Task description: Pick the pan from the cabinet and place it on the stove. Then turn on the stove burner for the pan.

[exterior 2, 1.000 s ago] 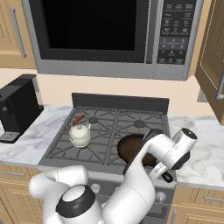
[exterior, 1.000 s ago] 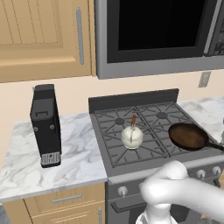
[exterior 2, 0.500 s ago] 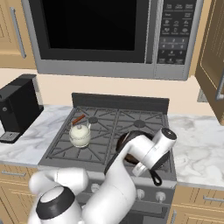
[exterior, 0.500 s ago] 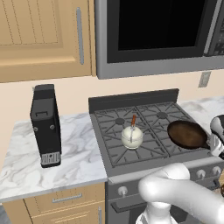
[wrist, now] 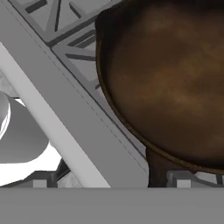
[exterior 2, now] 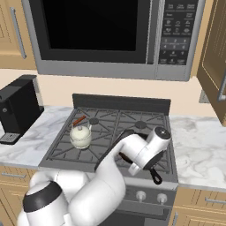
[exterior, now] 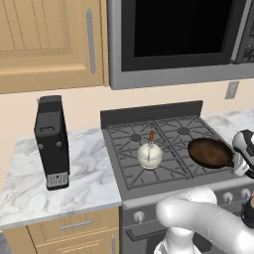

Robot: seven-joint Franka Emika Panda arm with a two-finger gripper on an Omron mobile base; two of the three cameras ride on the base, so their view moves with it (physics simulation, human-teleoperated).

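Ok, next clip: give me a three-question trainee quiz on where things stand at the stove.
1. True or false: the pan sits on the stove.
2. Which grate holds the pan, seen from the left base view: A front left, B front right, C back left?
3. Fill in: the white kettle with the red handle stands on the front ____ grate.

Key: 1 true; 2 B; 3 left.

pan (exterior: 210, 152) and kettle (exterior: 149, 155) on stove (exterior: 130, 174)
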